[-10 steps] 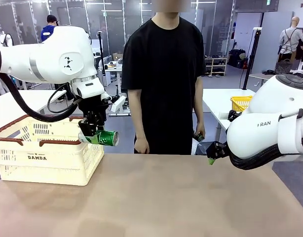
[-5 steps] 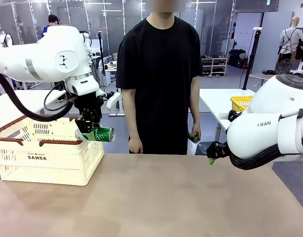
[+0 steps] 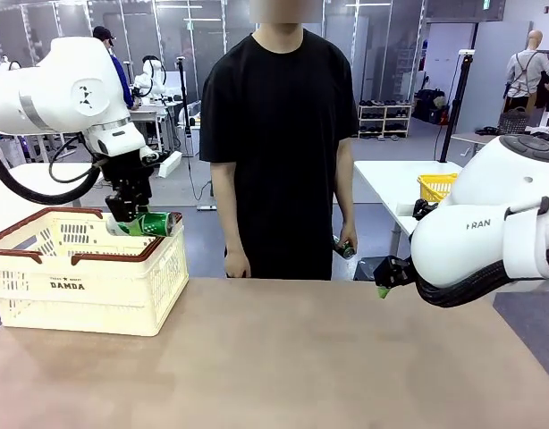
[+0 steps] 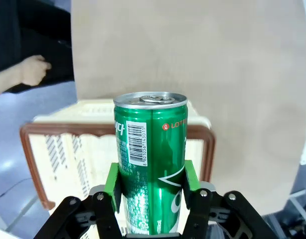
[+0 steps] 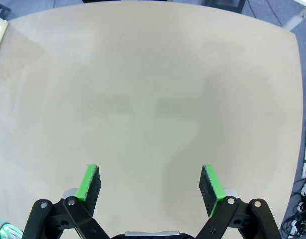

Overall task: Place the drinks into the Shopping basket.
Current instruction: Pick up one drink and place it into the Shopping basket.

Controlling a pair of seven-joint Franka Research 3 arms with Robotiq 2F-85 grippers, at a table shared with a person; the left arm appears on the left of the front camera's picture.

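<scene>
Left wrist view puts you right behind the left hand (image 4: 152, 188), which is pinching the green can (image 4: 151, 144) low on its body. Its pads (image 4: 113, 181) are pressed flat on either side, and the silver top is tipped toward the camera. Just past the can is the Shopping basket (image 4: 33, 149) with its brown rim and slotted cream walls, then the tan counter (image 4: 193, 59) beyond. In the front view the can lies on its side at about rim height, over the basket's end nearest the middle of the counter, not down inside yet.

My take on doing this bit well: carry it over the open middle so it clears the rim and handle, and get it low before letting go. A sideways can dropped from up there would probably roll and bang around.

The right hand (image 5: 152, 191) is spread wide with nothing in it, hanging above bare counter.

Stuff I can't make out: the basket floor is blocked by the can and the walls, so no idea if other drinks are in there. The person's hand (image 3: 344, 248) holds something small, maybe another can, but it's too tiny to read.
</scene>
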